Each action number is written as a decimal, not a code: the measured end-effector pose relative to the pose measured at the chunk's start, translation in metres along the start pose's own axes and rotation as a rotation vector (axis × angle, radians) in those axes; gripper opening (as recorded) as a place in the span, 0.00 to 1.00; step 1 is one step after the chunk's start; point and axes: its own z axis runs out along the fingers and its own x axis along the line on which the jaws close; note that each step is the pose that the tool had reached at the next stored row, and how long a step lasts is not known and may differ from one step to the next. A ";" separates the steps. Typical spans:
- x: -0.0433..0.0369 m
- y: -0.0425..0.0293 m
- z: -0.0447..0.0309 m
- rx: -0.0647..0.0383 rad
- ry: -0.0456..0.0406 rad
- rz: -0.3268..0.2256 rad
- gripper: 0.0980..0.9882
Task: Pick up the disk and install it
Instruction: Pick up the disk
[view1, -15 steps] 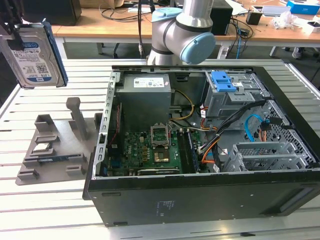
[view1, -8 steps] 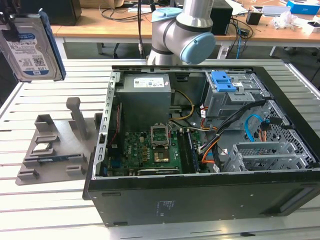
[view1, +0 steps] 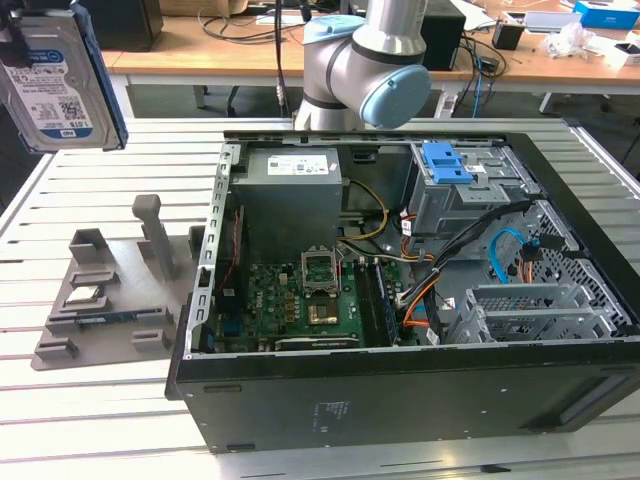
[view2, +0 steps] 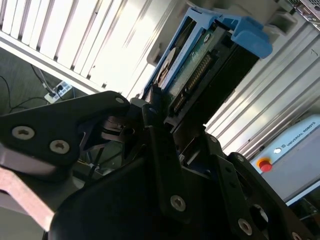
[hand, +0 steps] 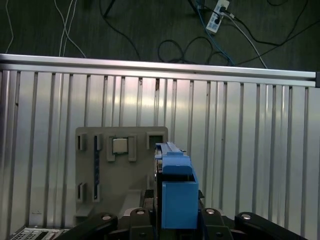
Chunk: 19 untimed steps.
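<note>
Our main worry is the disk (view1: 55, 80) slipping. The end effector (view2: 170, 120) pinches it, its black fingers (view2: 162, 150) pressed against the two flat sides at one end only. Most of the drive and its blue carrier stick out beyond the grip, as we see in the second wrist view. A jolt could twist it between the fingers or shake it loose, and it would then fall onto the grey holder (view1: 110, 290) or the slatted worktop (view1: 100, 420) below. We also judge that a tilted disk could catch on the rim of the open computer case (view1: 400, 400). It could also snag the orange and blue cables (view1: 425, 290) lying beside the drive cage (view1: 470, 200), where a blue bracket (view1: 445, 162) sits. As for the pose, the arm's thick joints (view1: 365, 65) rise behind the case. The end effector hangs high at the exterior view's left, well above the worktop and clear of the case. The disk stands on edge, label facing the exterior camera. The first wrist view looks straight down past the carrier onto the holder.
</note>
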 end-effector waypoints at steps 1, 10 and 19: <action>-0.0001 0.0001 -0.0027 0.000 -0.0001 0.000 0.30; -0.0007 0.0010 -0.0230 0.000 0.0000 0.000 0.30; -0.0012 0.0019 -0.0427 0.000 0.0000 0.000 0.30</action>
